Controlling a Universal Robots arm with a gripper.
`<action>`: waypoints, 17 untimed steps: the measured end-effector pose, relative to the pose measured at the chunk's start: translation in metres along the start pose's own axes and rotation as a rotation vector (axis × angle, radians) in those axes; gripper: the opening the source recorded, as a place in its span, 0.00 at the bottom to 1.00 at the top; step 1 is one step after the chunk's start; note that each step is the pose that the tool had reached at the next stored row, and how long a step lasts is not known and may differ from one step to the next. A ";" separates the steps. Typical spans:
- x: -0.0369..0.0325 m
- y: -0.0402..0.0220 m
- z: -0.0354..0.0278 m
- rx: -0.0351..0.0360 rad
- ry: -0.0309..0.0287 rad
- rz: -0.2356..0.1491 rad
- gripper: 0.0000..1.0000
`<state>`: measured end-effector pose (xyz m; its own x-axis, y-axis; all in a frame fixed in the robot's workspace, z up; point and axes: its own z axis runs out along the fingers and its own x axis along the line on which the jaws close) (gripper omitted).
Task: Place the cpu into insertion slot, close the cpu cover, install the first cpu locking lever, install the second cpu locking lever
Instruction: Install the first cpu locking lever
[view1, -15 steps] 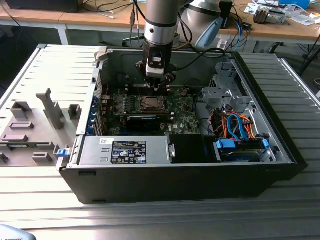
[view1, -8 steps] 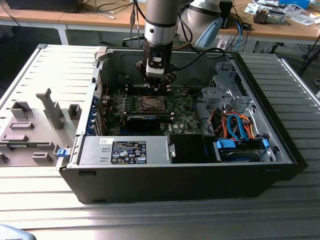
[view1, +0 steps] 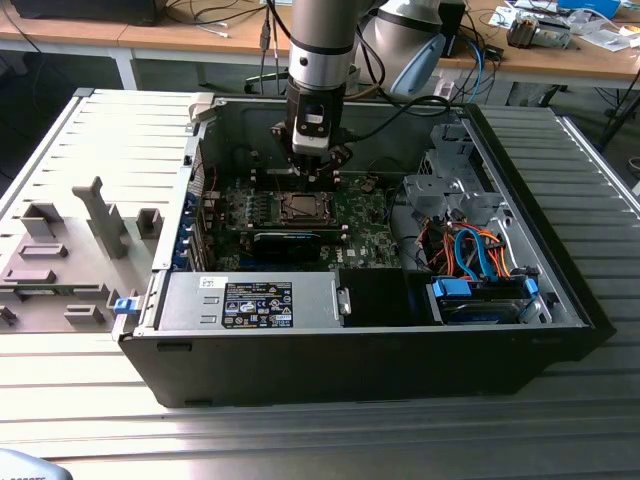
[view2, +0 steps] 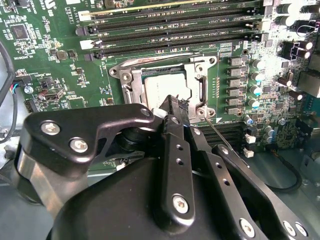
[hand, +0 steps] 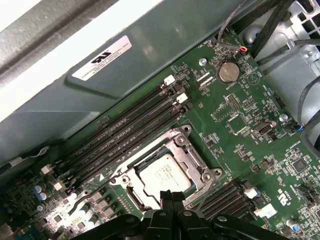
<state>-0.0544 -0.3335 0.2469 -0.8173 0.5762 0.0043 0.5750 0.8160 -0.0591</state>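
The cpu (hand: 165, 172) lies flat in the insertion slot (hand: 129, 182) on the green motherboard, its silver-grey top showing through the window of the cpu cover (hand: 194, 156). That cover lies down over the chip (view2: 162, 85). A thin locking lever (view2: 219, 134) sticks out at one corner of the socket, and another wire lever (hand: 81, 199) runs along the memory-slot side. My gripper (hand: 172, 196) hangs just above the socket's edge with its black fingertips (view2: 172, 102) together and nothing between them. In the exterior view the gripper (view1: 312, 170) is inside the open case, above the socket (view1: 300, 207).
Long black memory slots (hand: 130, 127) run beside the socket. The case wall (view1: 240, 120) stands close behind. A power supply (view1: 255, 300) sits at the front, and a drive cage with orange and blue cables (view1: 470, 250) is on the exterior view's right. Grey fixtures (view1: 60, 250) sit outside the case.
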 end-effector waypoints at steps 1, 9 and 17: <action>0.0000 0.0000 0.0000 0.0000 0.0000 0.000 0.11; 0.0000 0.0000 0.0000 0.0001 -0.0003 -0.005 0.11; 0.0000 0.0000 0.0000 0.0001 -0.0005 -0.009 0.11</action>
<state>-0.0544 -0.3335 0.2469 -0.8223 0.5691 0.0043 0.5678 0.8210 -0.0592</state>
